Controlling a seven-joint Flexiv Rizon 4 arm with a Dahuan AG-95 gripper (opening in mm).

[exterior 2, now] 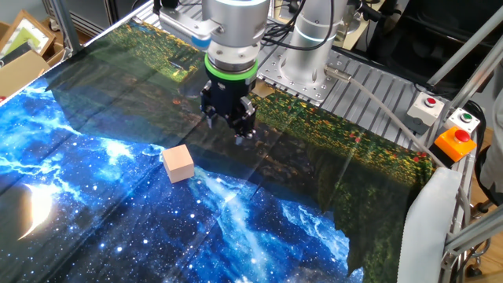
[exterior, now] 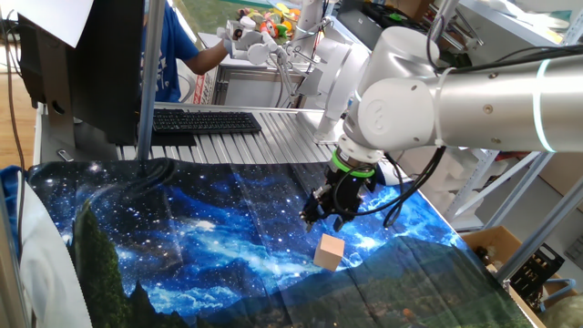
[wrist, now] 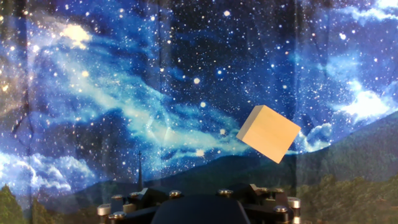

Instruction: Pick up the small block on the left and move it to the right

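Small block [exterior: 330, 251] lying alone on the starry blue cloth [exterior: 182, 246], untouched, turned a little askew to the cloth's folds. Gripper [exterior: 333, 211] hanging above the cloth, near the block but apart from it, off to one side and higher. Nothing held between the fingers. How wide the jaws stand: cannot tell, since the fingertips merge into the dark body in both fixed views and fall outside the hand view, where only the screw-studded black base shows along the bottom edge.

Seen from the other fixed view: gripper [exterior 2: 229, 116] under a green ring on the white wrist, block [exterior 2: 178, 163] lower and to the left of it, resting flat where the dark landscape print meets the bright blue nebula print. Seen from the hand view: block [wrist: 268, 134] right of centre, one corner pointing down, pale tan faces plain and unmarked.

Farther out: white arm [exterior: 474, 96] reaching in from the right in one fixed view. Beyond the cloth, ribbed metal table surface [exterior: 273, 141] with a black keyboard [exterior: 205, 121] on it. At the table's edge in the other fixed view, an orange button box [exterior 2: 454, 145] and two smaller buttons beside it.
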